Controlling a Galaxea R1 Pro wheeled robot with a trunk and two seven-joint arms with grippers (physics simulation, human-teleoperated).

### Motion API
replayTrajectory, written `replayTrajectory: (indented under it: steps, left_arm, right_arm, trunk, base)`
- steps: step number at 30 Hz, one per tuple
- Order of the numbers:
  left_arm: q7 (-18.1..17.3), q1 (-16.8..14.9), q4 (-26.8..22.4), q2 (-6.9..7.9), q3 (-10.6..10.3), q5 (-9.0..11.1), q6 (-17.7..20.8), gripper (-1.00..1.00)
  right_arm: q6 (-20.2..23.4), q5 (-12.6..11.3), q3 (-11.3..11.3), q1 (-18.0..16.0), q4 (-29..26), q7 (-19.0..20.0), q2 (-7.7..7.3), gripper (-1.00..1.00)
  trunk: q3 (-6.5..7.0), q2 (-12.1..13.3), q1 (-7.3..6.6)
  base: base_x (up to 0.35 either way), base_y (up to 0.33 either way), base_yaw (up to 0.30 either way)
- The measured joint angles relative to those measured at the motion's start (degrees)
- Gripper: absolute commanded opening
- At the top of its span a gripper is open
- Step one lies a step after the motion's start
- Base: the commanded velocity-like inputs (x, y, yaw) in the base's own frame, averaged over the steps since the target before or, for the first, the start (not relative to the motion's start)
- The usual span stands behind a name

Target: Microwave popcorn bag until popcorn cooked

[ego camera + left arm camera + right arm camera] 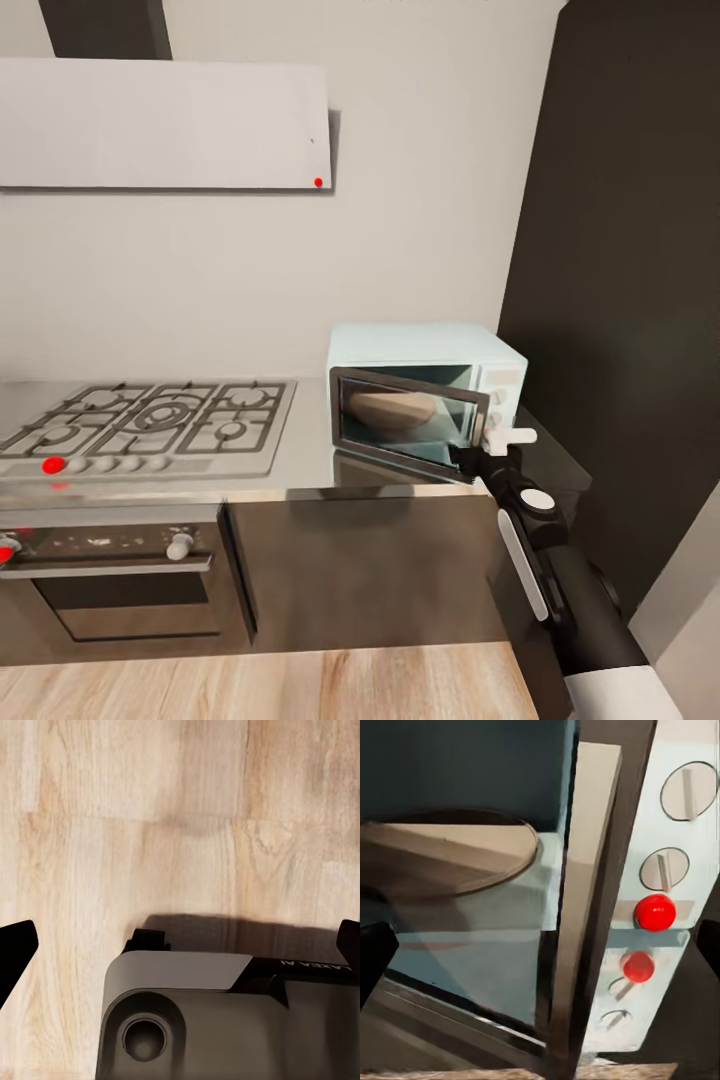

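Black right arm stretched forward, right gripper spread open just before the pale-blue microwave, door facing near, box long left-to-right.

Right arm reaches forward and up from the lower right of the head view, black forearm with white wrist trim, its right gripper raised at desk height with black fingers pointing ahead. In the right wrist view the two dark fingertips sit at opposite edges of the frame, well apart, nothing between them, so the jaws look spread, though the tips are cut off. Left gripper points straight down, dark fingertips likewise wide apart and clamping nothing, above the robot's own grey base.
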Motion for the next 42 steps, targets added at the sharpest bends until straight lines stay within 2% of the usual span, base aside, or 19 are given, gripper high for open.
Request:
replayTrajectory:
  steps: [12,38,41,42]
  left_arm:
    - [0.0,0.0,0.0,0.00,0.0,0.0,0.0,1.00]
    - [0.0,0.0,0.0,-0.09,0.0,0.0,0.0,1.00]
    - [0.0,0.0,0.0,-0.09,0.0,0.0,0.0,1.00]
    - [0.0,0.0,0.0,-0.09,0.0,0.0,0.0,1.00]
  right_arm:
    - [0.4,0.0,0.1,0.0,-0.1,-0.1,0.00,1.00]
    - [-0.2,-0.1,0.4,0.1,-1.1,0.0,0.47,1.00]
    - [-0.2,0.2,1.3,0.1,-1.1,0.2,0.46,1.00]
    - [-0.2,0.3,2.8,0.0,-1.1,0.2,0.42,1.00]
  trunk:
    - [0.00,0.0,0.00]
    - [0.00,0.0,-0.02]
    - [0.00,0.0,-0.03]
    - [0.00,0.0,-0.03]
  base:
    - [-0.156,0.000,0.000]
    - [-0.004,-0.069,0.000]
    - [0.000,-0.005,0.000]
    - [0.000,-0.001,0.000]
